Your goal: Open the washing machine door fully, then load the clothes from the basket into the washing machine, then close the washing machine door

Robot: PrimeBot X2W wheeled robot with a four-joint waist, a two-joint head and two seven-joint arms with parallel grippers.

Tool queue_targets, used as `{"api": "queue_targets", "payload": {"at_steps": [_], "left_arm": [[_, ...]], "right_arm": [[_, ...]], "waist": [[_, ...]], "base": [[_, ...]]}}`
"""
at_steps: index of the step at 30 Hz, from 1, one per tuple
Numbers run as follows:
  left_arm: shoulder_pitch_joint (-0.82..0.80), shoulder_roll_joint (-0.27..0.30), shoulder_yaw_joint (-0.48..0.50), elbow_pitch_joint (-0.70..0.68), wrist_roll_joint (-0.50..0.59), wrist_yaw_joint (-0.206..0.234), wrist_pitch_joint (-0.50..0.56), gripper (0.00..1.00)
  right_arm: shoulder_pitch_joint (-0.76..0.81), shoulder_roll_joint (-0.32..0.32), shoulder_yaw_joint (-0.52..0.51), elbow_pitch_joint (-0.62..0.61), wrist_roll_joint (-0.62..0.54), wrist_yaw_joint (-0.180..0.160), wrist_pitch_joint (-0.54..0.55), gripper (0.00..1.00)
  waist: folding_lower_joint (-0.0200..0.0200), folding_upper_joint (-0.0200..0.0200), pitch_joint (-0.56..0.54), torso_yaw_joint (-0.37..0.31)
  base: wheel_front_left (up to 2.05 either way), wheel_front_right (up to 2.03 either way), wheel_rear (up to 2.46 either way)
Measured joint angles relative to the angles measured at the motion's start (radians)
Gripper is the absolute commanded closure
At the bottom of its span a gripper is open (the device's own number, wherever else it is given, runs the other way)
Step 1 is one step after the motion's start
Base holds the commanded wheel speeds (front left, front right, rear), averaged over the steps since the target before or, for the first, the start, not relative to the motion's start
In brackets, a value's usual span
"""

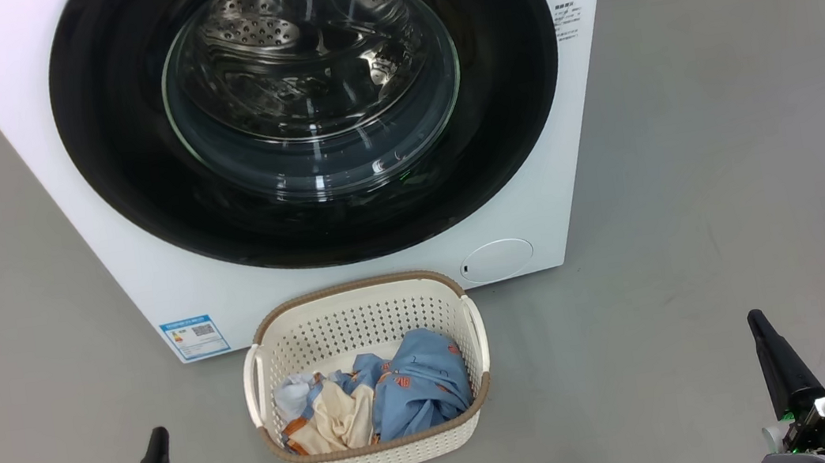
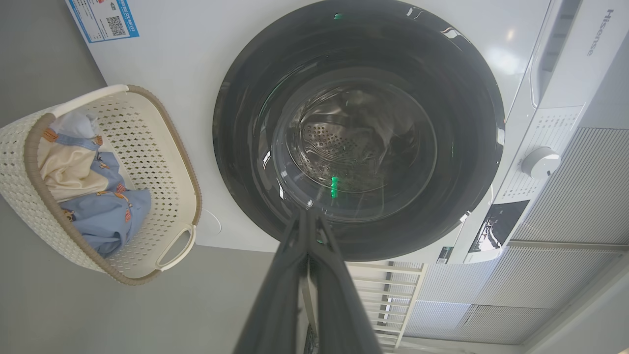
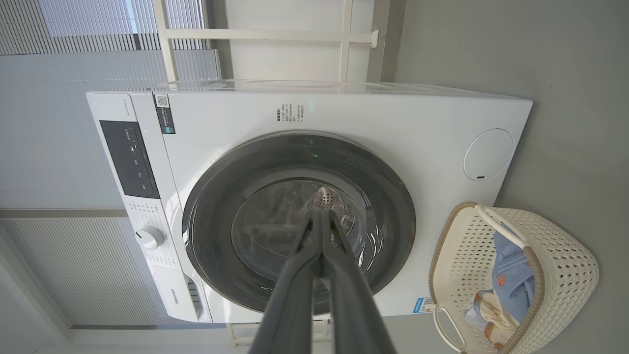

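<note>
Since the washing machine door (image 1: 310, 86) lies flush against the front of the washing machine (image 1: 150, 298), with no gap showing round its glossy black ring from any side, I'd say the job hasn't got past its first step. Through the glass bowl the steel drum looks bare, with nothing soft lying in it.

Just in front of the machine, on the grey floor (image 1: 727, 142), stands the basket (image 1: 361, 326). It sits below the door's lower edge, between the blue label sticker (image 1: 194, 337) and the round white flap (image 1: 497, 259). The clothes (image 1: 410, 391) are all in it, heaped toward the near wall: the light blue printed piece to the right, the cream and white bits to the left. None hangs over the rim.

Nearer the robot, the left gripper (image 1: 157, 440) and the right gripper (image 1: 760, 325) are low and wide apart, well clear of both basket and door. Each has its two dark fingers pressed together on nothing. Along each wrist the fingers point toward the door and touch nothing.

So as I judge it, everything is left to do: swing the door fully open, move the garments from basket to drum, then shut the door.
</note>
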Motion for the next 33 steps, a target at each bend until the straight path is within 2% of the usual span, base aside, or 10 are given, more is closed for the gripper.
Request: {"api": "queue_targets", "payload": {"at_steps": [33], "left_arm": [[0.000, 0.000, 0.000, 0.000, 0.000, 0.000, 0.000, 1.00]], "right_arm": [[0.000, 0.000, 0.000, 0.000, 0.000, 0.000, 0.000, 1.00]], "waist": [[0.0000, 0.0000, 0.000, 0.000]], "base": [[0.00, 0.00, 0.00]]}}
